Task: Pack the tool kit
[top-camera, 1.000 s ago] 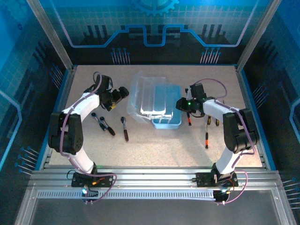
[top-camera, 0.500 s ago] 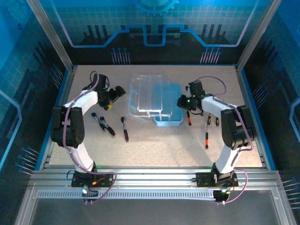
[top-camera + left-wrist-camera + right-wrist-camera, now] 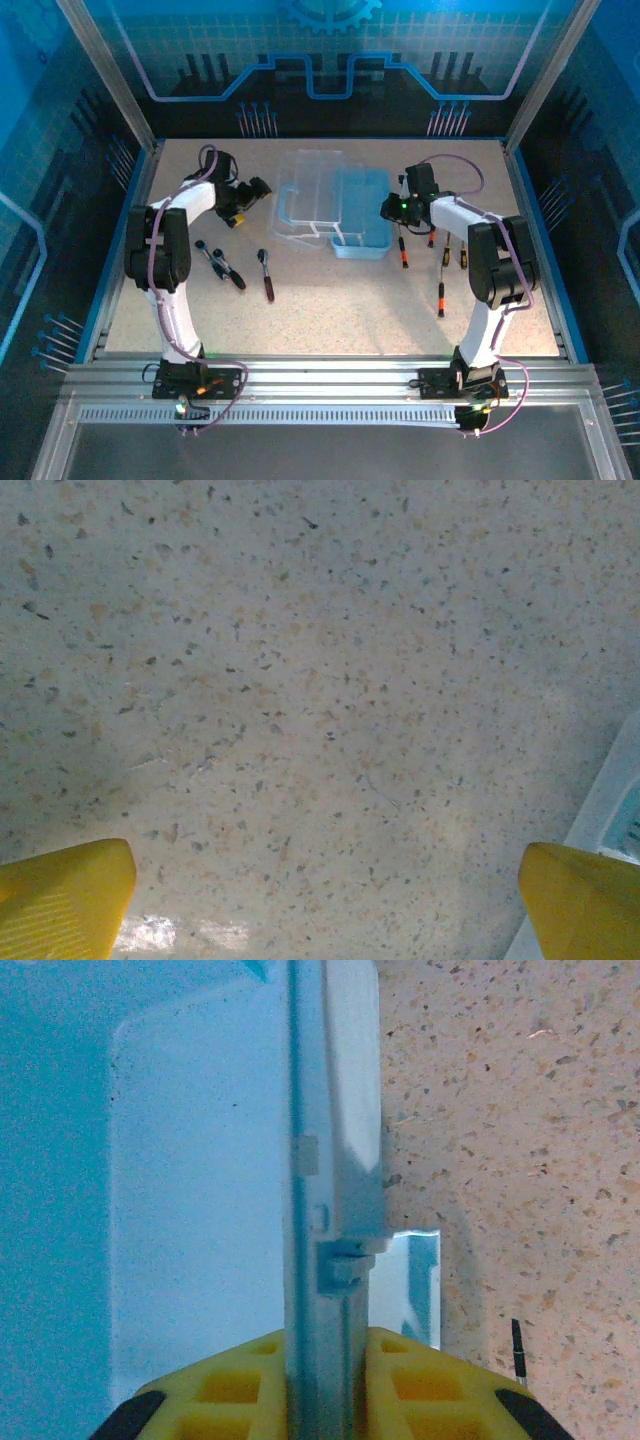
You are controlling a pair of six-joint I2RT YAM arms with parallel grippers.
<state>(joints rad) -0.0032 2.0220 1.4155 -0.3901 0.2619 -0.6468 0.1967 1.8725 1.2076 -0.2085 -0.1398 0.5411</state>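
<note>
The tool kit's light-blue case (image 3: pixel 362 212) lies open on the table with its clear lid (image 3: pixel 312 195) folded flat to the left. My right gripper (image 3: pixel 393 208) is shut on the case's right wall (image 3: pixel 322 1210), one yellow fingertip on each side (image 3: pixel 322 1380). My left gripper (image 3: pixel 258 190) stands open just left of the lid, above bare table (image 3: pixel 320 900), and the lid's edge (image 3: pixel 612 810) shows at the right. Three dark ratchets (image 3: pixel 266 276) lie front left. Black-and-red screwdrivers (image 3: pixel 403 250) lie to the right of the case.
More screwdrivers (image 3: pixel 441 295) lie near my right arm, and one tip (image 3: pixel 517 1345) shows beside the case. Blue raised edges (image 3: pixel 140 200) border the speckled tabletop.
The lid dropped from tilted up to flat. The case slid toward the back. My right gripper closed onto the case wall. The left gripper drew back a little.
</note>
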